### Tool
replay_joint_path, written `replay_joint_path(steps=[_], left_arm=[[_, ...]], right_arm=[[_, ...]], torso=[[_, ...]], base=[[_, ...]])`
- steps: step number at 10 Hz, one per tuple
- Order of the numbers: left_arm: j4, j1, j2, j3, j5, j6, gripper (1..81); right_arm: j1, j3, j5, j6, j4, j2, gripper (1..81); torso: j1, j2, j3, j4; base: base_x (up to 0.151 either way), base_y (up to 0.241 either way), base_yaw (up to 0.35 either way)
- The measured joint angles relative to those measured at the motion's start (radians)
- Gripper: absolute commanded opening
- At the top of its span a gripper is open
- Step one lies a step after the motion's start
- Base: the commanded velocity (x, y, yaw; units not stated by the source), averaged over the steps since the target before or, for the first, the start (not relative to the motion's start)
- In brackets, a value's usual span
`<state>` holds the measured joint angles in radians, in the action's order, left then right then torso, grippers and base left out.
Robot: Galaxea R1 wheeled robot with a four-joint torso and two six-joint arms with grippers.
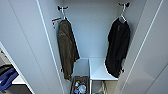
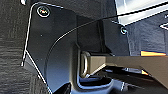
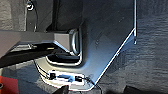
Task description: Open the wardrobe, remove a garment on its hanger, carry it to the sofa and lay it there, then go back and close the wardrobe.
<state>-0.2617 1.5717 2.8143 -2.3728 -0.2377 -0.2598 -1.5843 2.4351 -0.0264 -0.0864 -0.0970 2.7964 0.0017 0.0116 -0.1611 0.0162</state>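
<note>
The wardrobe (image 1: 27,47) stands open in the head view, its white doors swung wide to both sides. Inside on the right hangs the garment (image 1: 118,47), a black long-sleeved top, on a white hanger (image 1: 122,16) hooked over a dark peg at the top. An olive-brown jacket (image 1: 66,48) hangs from another peg on the left. The wrist views look down at dark carpet (image 2: 12,50) past the robot's own dark plates, and the fingers are not made out there.
A white shelf (image 1: 98,70) sits low inside the wardrobe under the black top. To the left of it a small bin (image 1: 80,86) holds bottles and oddments. Something blue (image 1: 7,78) shows past the left door's edge.
</note>
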Motion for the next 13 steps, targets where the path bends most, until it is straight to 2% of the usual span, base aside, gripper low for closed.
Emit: replay_joint_path(steps=[3,13], left_arm=[[0.000,0.000,0.000,0.000,-0.001,0.000,81.1],[0.000,0.000,0.001,0.000,-0.001,0.000,81.1]], right_arm=[[0.003,0.006,-0.003,0.000,0.000,0.013,81.1],[0.009,0.004,-0.005,0.000,-0.001,0.016,81.1]], torso=[[0.000,0.000,0.000,0.000],[-0.002,0.002,0.001,0.000]], base=[[0.023,0.000,0.000],[0.086,0.000,0.000]])
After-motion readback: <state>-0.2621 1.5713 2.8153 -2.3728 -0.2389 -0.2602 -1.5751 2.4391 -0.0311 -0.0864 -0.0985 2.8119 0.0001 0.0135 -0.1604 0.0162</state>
